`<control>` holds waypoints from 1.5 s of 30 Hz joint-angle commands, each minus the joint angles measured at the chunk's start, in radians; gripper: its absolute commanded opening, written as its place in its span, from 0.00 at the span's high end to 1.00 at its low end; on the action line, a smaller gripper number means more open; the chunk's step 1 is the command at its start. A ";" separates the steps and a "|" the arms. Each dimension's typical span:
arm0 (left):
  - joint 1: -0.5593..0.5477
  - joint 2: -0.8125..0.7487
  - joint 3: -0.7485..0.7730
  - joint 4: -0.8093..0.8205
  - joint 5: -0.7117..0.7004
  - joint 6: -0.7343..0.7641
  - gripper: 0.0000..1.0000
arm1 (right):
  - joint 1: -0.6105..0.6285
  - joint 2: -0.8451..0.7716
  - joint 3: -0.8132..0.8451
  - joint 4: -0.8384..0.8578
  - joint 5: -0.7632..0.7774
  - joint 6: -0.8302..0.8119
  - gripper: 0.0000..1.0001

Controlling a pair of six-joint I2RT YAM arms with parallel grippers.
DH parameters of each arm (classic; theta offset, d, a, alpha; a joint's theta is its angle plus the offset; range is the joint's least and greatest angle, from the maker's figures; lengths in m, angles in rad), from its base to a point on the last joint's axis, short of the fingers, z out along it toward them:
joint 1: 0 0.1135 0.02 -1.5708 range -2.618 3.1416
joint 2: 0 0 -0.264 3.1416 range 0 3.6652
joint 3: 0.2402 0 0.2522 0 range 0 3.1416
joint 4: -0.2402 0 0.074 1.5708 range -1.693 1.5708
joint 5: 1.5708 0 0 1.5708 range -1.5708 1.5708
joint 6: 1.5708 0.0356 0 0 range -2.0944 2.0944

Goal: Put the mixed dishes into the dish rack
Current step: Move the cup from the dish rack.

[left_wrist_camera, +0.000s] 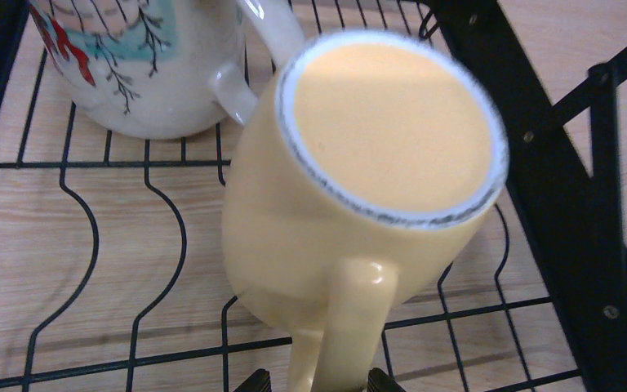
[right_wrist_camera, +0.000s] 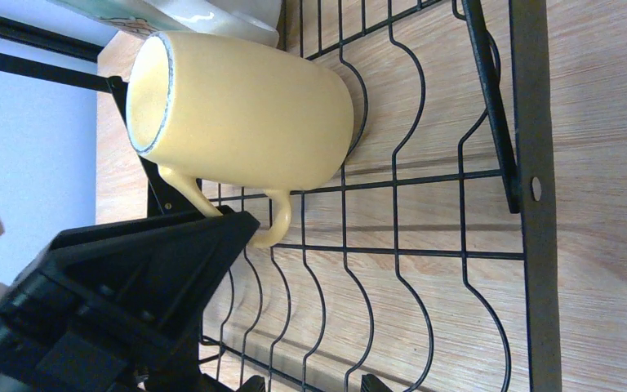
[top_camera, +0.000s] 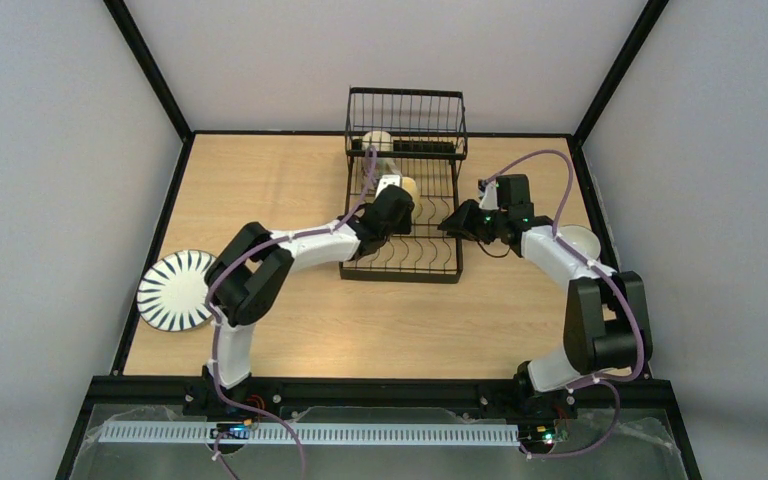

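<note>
Where the yellow mug [left_wrist_camera: 351, 204] stands: on the slotted lower level of the dish rack [top_camera: 425, 258], toward the back, just in front of the raised basket [top_camera: 407, 120].
Mug's long axis: tilted, leaning toward the left arm. The end facing up is a flat disc with a pale speckled ring, so it looks to be standing mouth-down.
Mug's handle: points back toward the left arm, away from the basket.
Neighbour: a beige mug [left_wrist_camera: 139, 65] with a red and teal picture sits just beside it, handle turned toward the yellow one. I cannot tell whether they touch.
Left jaws: the left gripper [left_wrist_camera: 317, 382] is spread, with one fingertip on either side of the handle's lower end. A sliver of gap shows on one side, so it is not pinching.
Right jaws: the right gripper [right_wrist_camera: 314, 382] is spread wide at the rack's right edge, with only rack wires showing between the tips. It holds nothing.
Elsewhere on the desk [top_camera: 360, 330]: a striped plate [top_camera: 175, 290] lies at the left edge, and a pale bowl [top_camera: 582, 242] sits by the right arm, well apart from the rack.
</note>
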 commanded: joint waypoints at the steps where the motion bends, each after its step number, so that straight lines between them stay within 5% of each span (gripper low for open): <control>1: 0.001 -0.061 -0.026 0.007 -0.036 0.009 0.33 | -0.004 -0.035 0.006 0.001 -0.007 -0.018 0.34; 21: -0.035 -0.316 -0.230 -0.040 -0.137 -0.030 0.37 | -0.003 -0.059 0.004 -0.007 -0.014 -0.019 0.35; 31: 0.038 -0.169 -0.141 -0.040 -0.018 -0.011 0.66 | -0.003 -0.025 0.038 -0.014 0.003 -0.039 0.53; 45: 0.072 0.035 0.096 -0.062 0.088 0.013 0.68 | -0.003 0.018 0.068 -0.014 0.003 -0.047 0.55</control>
